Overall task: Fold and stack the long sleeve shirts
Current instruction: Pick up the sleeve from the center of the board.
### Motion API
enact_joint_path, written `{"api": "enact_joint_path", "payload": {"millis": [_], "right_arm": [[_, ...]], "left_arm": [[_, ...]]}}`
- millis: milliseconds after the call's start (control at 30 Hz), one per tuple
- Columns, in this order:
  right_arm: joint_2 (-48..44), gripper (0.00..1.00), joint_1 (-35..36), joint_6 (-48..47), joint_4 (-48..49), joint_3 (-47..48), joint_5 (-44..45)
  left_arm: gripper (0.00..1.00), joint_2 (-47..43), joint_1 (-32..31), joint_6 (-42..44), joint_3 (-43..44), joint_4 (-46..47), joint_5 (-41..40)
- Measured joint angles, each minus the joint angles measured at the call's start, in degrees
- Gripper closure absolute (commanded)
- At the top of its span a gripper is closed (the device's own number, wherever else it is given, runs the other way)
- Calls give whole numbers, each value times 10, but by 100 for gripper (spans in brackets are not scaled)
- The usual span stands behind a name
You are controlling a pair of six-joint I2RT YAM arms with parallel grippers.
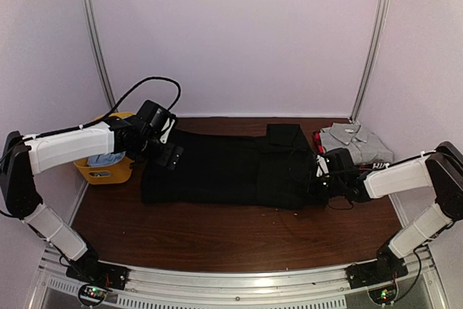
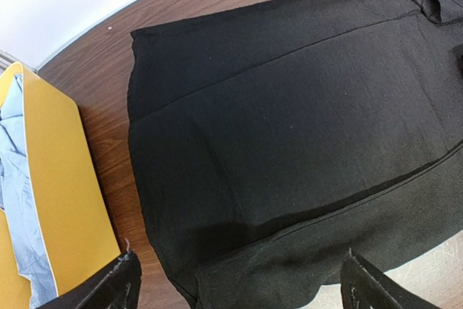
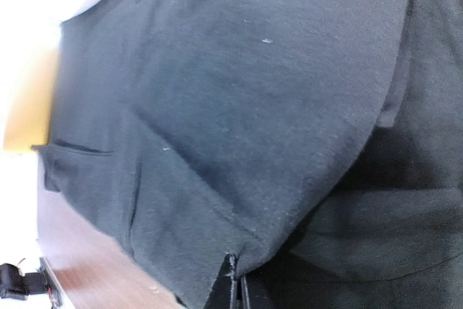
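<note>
Right wrist: R jaws pinched shut on black shirt point(image 3: 253, 106) fold; Left wrist: L jaws wide, over shirt edge.

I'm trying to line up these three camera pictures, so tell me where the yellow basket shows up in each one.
Top external: the yellow basket sits at the table's left edge, just left of the black shirt.
Left wrist: it runs along the left edge, with blue cloth inside.
Right wrist: only a blurred yellow patch at the left edge, probably the basket.
Shared landmark: the black shirt, in all three.
</note>
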Motion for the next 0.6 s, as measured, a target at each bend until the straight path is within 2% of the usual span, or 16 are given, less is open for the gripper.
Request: {"api": "enact_joint_path", "payload": {"millis": [367,600], "right_arm": [[-124,100,-1,59,24,1,-64],[-137,100,-3,100,37,14,-96]], "left_arm": [[2,7,-6,-5,-5,2,15],[2,6,-11,-8,-21,42,83]]}}
